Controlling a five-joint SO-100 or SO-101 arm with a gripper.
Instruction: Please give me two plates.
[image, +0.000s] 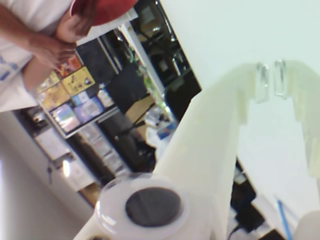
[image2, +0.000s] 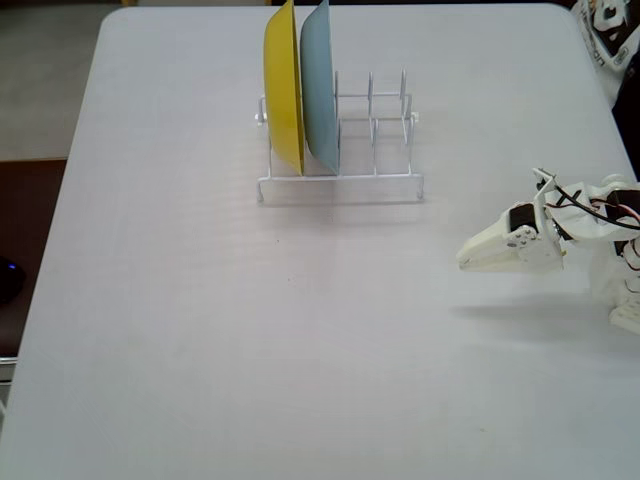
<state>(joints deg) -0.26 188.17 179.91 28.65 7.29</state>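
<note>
The orange plate appears only in the wrist view, cut off by the top edge, where a person's hand grips it by the rim; it looks reddish-orange there, and only part of its round shape is visible. Whether a second plate sits against it cannot be told from this view. Below the hand, further back in the room, is a dark shelf of colourful packets. The gripper points outward and slightly down over the white table top, its two white fingers drawn together at the tips with nothing between them. In the fixed view the gripper hangs above the right side of the white table as a single closed wedge pointing left, casting a soft shadow on the tabletop beneath it, with black and red cables running along the arm behind it. Well apart from it, towards the far middle of the table, stands a white wire rack. A yellow plate and a light blue plate stand on edge in its two leftmost slots, just beside each other with the yellow one on the left, while the slots to their right hold nothing.
</note>
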